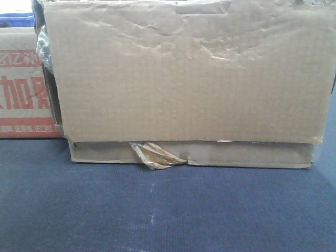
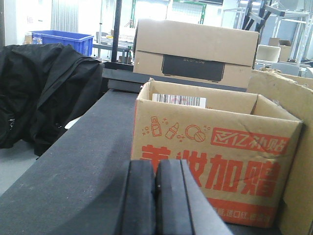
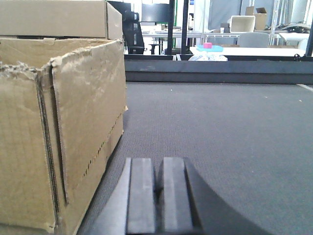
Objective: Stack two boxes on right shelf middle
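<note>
Lying crosswise, plain brown box (image 1: pixel 184 84) seen left of right gripper (image 3: pixel 157 169) — judged nearer than left gripper (image 2: pixel 156 171); both closed, empty.

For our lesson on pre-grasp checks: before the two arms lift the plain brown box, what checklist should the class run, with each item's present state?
1. Left gripper empty: ok, shut on nothing.
2. Right gripper empty: ok, shut on nothing.
3. Plain brown box left side free: not ok, the red-printed box stands close beside it.
4. Bottom flap sealed: not ok, tape is peeling.
5. Shelf space free: cannot tell, the shelf is in no view.
</note>
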